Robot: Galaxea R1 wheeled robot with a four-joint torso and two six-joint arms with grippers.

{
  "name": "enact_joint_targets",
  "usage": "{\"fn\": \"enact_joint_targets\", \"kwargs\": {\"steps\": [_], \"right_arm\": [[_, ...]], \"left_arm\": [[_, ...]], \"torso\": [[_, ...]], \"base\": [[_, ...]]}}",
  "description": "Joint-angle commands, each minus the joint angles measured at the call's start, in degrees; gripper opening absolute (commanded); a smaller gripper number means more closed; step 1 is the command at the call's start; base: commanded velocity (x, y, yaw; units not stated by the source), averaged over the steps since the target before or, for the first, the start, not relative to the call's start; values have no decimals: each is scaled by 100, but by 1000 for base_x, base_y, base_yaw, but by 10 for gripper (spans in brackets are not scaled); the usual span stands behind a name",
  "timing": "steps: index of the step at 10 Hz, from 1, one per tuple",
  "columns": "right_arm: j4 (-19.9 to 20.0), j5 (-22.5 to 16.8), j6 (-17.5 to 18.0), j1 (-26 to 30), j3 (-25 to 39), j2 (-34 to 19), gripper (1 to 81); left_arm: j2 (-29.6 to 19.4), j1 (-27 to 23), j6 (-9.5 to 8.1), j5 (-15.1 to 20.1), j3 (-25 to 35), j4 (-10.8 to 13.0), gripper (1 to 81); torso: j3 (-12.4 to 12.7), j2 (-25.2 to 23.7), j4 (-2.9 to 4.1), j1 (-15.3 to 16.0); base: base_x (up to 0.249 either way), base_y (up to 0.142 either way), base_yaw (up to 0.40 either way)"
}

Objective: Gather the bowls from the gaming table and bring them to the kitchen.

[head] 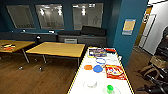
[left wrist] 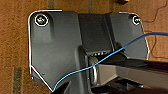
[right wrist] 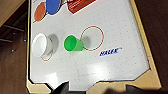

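Standing on a brown wood floor before teal walls, the gaming table bears white bowl, orange bowl, blue bowl, green cup, red box. Neither gripper's opening can be judged.

the gaming table carries whitish bowl, orange bowl, blue bowl, green cup, red game box.

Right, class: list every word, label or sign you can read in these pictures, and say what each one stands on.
"HALEX", or close to it: blue letters on the gaming table top, beside the red circle.
Red game box: print too blurred to read.
Blue-framed wall poster: unreadable.
Purple box: unreadable.
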Motion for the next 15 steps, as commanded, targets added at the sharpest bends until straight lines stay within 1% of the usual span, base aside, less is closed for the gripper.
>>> {"fn": "enact_joint_targets", "kwargs": {"steps": [1, 3, 5, 7, 9, 11, 15], "right_arm": [[-185, -340, 178, 757, -339, 451, 811], [-185, -348, 178, 757, -761, 936, 811], [-159, -348, 134, 819, -1270, 1252, 811], [-185, -217, 99, 941, -1420, 1305, 811], [-177, -216, 90, 1021, -1789, 1480, 811], [-168, -243, 72, 1021, -2141, 1814, 811], [-150, -261, 90, 1021, -2588, 2508, 811]], "left_arm": [[-25, -233, 33, 321, 8, -49, 811], [-43, -233, 33, 321, 8, -58, 811], [-69, -233, 24, 321, 8, -66, 811], [-52, -233, 24, 321, 8, -67, 811], [-43, -233, 24, 312, 8, -67, 811], [-43, -233, 24, 321, 8, -67, 811], [-69, -233, 6, 321, 8, -67, 811]], "torso": [[0, 0, 0, 2], [-2, 0, 0, 2], [-2, 2, 0, 5], [-5, 2, 0, 7], [-7, 5, 0, 7], [-7, 5, 0, 9], [-9, 7, 0, 9]], "base": [[0, 0, 0], [0, 0, 0], [0, 0, 0], [0, 0, 0], [0, 0, 0], [0, 0, 0], [0, 0, 0]]}}
